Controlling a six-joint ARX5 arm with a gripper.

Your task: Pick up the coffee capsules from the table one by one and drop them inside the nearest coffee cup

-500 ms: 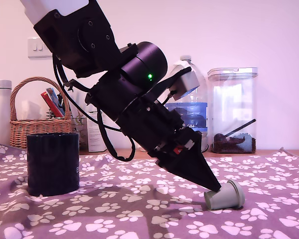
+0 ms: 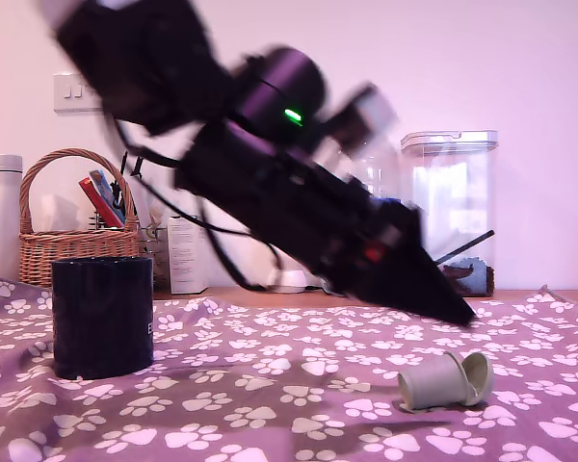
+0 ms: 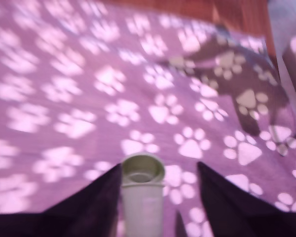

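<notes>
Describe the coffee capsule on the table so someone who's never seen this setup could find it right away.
Start at the table, draped in purple paw-print cloth, and look to the exterior view's right, across from the big black coffee cup. Below the dark gripper tip lies the coffee capsule, on its side. It is small, pale grey-green and tapered, with a flanged rim.

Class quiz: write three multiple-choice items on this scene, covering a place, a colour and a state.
1. In the exterior view, the coffee capsule lies where from the coffee cup? A left B right C inside
2. The coffee cup is: A black B white C red
3. The coffee capsule is: A upright B on its side C lifted

Answers: B, it lies on the exterior view's right; A, matte black all over; B, it lies tipped on the cloth below the open end effector.
</notes>
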